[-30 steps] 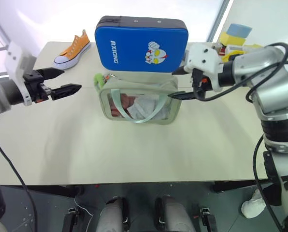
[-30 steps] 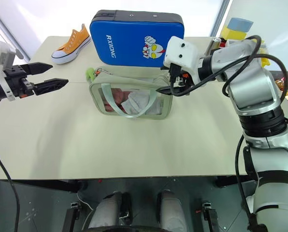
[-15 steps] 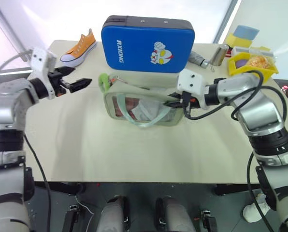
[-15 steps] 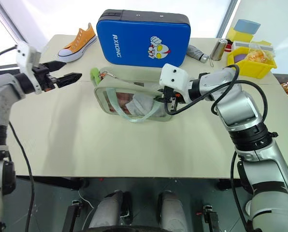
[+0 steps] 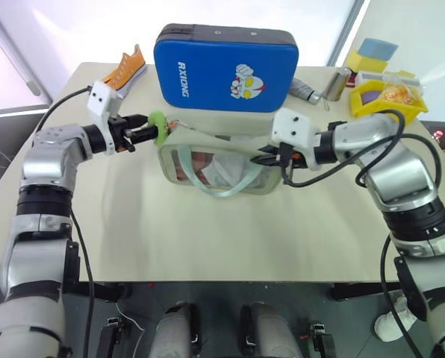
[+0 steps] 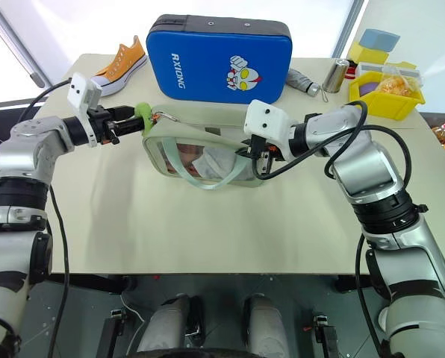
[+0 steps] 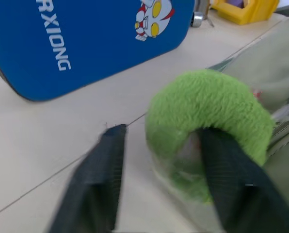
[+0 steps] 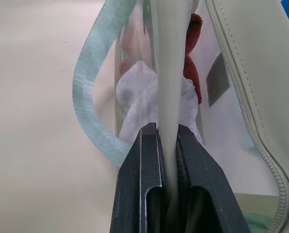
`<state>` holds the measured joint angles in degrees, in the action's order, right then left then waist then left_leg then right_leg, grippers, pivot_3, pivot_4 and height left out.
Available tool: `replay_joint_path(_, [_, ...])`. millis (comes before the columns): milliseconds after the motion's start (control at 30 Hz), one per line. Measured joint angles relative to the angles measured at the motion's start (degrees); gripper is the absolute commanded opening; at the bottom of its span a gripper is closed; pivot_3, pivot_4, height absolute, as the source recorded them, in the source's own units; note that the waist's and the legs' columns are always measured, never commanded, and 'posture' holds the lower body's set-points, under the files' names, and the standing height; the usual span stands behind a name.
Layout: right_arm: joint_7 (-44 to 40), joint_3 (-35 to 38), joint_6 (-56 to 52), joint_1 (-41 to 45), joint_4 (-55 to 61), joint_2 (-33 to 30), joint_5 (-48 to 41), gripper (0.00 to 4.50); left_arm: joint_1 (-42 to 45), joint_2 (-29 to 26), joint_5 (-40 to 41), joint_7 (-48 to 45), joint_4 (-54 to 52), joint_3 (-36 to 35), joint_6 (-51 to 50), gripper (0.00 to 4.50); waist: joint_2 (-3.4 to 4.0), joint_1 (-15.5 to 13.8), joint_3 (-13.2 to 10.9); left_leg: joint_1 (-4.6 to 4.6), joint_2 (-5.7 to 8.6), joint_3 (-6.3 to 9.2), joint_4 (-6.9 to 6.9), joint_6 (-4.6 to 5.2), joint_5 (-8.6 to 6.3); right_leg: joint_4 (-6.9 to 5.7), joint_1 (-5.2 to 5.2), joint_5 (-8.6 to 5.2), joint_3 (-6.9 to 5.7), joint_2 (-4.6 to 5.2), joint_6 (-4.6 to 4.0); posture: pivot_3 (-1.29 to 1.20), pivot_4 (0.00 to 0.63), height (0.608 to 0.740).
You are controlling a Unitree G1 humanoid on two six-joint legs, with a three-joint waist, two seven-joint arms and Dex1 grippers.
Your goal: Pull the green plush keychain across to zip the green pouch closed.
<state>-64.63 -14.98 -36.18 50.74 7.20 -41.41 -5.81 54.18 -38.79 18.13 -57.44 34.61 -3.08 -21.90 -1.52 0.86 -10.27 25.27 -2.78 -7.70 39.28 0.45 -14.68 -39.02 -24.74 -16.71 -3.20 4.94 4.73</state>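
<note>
The green pouch lies mid-table, its clear window showing red and white contents. At its top left corner sits the green plush keychain, a fuzzy lime ring. My left gripper reaches it from the left. In the left wrist view the gripper is open: one finger crosses the ring's centre, the other finger stands just clear of its outer side. My right gripper is shut on the pouch's right end, with the pale green edge pinched between its fingers.
A blue padded case lies right behind the pouch. An orange sneaker is at the back left. A metal cylinder, a yellow tray and coloured blocks crowd the back right. Bare table lies in front.
My left gripper has travelled right to the keychain and its fingers have narrowed around the ring. My right gripper sank onto the pouch's right end, shut on it, then held still.
</note>
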Motion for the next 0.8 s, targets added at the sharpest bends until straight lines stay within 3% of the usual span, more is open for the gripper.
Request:
replay_joint_path(67, [0.4, 0.0, 0.0, 0.1, -0.4, 0.1, 0.0, 0.0, 0.0, -0.2, 0.0, -0.3, 0.0, -0.1, 0.0, 0.07, 0.0, 0.0, 0.0, 0.0, 0.0, 0.0, 0.0, 0.0, 0.0, 0.0, 0.0, 0.0, 0.0, 0.0, 0.0, 0.0, 0.15, 0.74])
replay_joint_path(200, [1.0, -0.3, 0.5, 1.0, -2.0, 0.4, 0.3, 0.0, 0.2, -0.6, 1.1, -1.2, -0.8, -1.3, -2.0, 0.07, 0.0, 0.0, 0.0, 0.01, 0.0, 0.0, 0.0, 0.0, 0.0, 0.0, 0.0, 0.0, 0.0, 0.0, 0.0, 0.0, 0.15, 0.74])
replay_joint_path(400, [2.0, -1.1, 3.1, 3.8, -7.1, 2.9, 2.1, 0.0, 4.6, -1.7, 5.6, -5.5, -11.9, -2.2, -9.0, 0.07, -0.01, 0.0, 0.0, 0.0, 0.0, 0.01, 0.01, -0.01, 0.0, -0.01, 0.01, 0.0, 0.0, 0.0, 0.0, 0.0, 0.15, 0.74])
replay_joint_path(667, [2.8, -2.0, 6.1, 6.2, -12.1, 6.4, 3.5, 0.0, 4.6, 3.1, 4.2, -5.2, -17.3, 3.6, -9.8, 0.07, 0.02, 0.3, 0.0, -0.02, -0.01, 0.0, 0.01, -0.01, 0.01, -0.03, 0.0, 0.0, 0.02, -0.02, 0.0, 0.0, 0.15, 0.74])
replay_joint_path(800, [2.9, -2.0, 6.2, 6.2, -12.1, 6.6, 3.8, 0.0, 4.9, 3.1, 2.2, -3.5, -14.7, 3.9, -7.1, 1.42, 0.02, 0.3, 0.0, -0.02, -0.03, 0.0, 0.01, -0.01, 0.01, -0.03, 0.0, 0.0, 0.02, -0.03, 0.0, 0.0, 0.15, 0.74])
